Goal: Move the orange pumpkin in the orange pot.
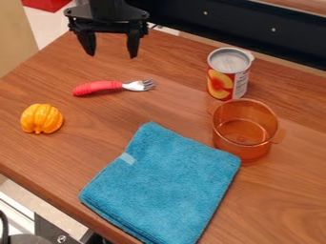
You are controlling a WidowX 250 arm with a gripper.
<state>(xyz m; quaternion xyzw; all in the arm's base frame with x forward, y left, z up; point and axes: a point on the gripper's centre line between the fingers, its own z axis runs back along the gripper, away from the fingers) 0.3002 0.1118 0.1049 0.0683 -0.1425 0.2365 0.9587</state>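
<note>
My gripper hangs over the back left of the table, open, with nothing between its two fingers. The orange pumpkin lies on the wood near the left edge, below and to the left of the gripper in the view. A see-through orange pot with two small side handles stands upright at the right. Nothing is visible inside it.
A red-handled fork lies between gripper and pumpkin. One can stands just behind the pot. The folded blue towel covers the front middle, its right corner close to the pot. The wooden table extends right.
</note>
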